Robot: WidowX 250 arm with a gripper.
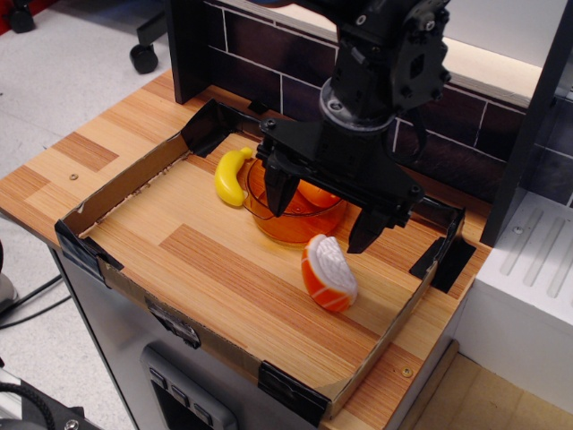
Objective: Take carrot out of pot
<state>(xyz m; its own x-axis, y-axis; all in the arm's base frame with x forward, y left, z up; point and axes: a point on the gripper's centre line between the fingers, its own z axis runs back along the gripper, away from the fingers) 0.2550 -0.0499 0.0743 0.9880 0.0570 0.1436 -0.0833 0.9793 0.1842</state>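
The translucent orange pot [295, 219] stands near the back middle of the tray. The plain-orange carrot [317, 193] lies inside it, mostly hidden behind my gripper. My black gripper [322, 215] hangs over the pot with its jaws wide open. The left fingertip [277, 199] is down inside the pot. The right fingertip [365, 235] is outside the pot's right wall. Nothing is held.
A yellow banana [232, 176] lies just left of the pot. A larger orange toy with a white ridged top [329, 272] lies in front of the pot on the right. Low cardboard walls [125, 193] ring the wooden tray. A dark brick backsplash stands behind.
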